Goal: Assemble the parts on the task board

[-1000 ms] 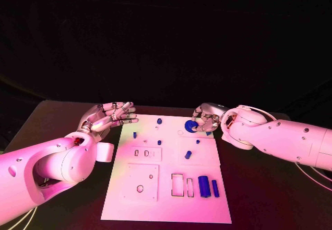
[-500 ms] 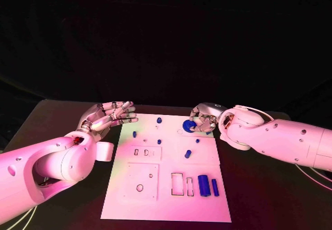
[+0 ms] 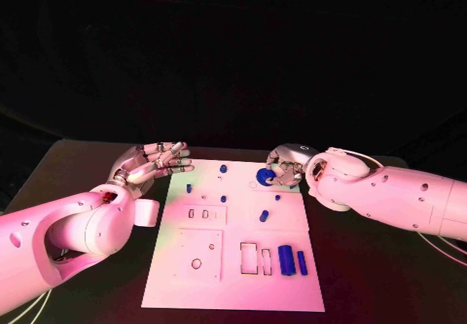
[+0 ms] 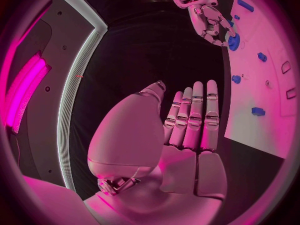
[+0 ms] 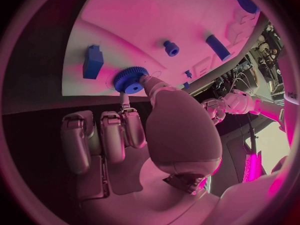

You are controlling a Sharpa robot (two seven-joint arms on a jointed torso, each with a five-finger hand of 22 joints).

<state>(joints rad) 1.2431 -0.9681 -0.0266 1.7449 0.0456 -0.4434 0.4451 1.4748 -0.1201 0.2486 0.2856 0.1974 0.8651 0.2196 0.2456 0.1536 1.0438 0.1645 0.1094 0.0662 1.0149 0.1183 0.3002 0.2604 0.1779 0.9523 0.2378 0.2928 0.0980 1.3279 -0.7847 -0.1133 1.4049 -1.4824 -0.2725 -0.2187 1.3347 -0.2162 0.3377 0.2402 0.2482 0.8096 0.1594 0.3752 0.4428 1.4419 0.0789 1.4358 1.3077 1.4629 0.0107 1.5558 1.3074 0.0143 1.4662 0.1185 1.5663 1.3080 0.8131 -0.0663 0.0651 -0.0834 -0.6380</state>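
1. At the far edge of the task board (image 3: 233,283), the right hand (image 3: 284,167) holds a blue gear (image 3: 264,177) between thumb and fingertip; the right wrist view shows the gear (image 5: 130,79) close to the white surface and roughly parallel with it.
2. Since a second ago the gear and the hand have barely moved, only slightly to the left. That suggests the hand is moving the gear rather than seating it on its mount, though whether it is fully down cannot be told.
3. The right arm reaches in from the side with the palm tipped down; the other fingers are curled beside the gear.
4. The left hand (image 3: 154,163) hovers just off the board's far left corner, unchanged, holding nothing, fingers straight and slightly apart.
5. Other blue parts stand or lie on the board: a small peg (image 3: 223,169) near the far edge, another (image 3: 264,216) mid-board, and a cylinder (image 3: 286,260) toward the near end.
6. The black bench (image 3: 370,270) carries the board.
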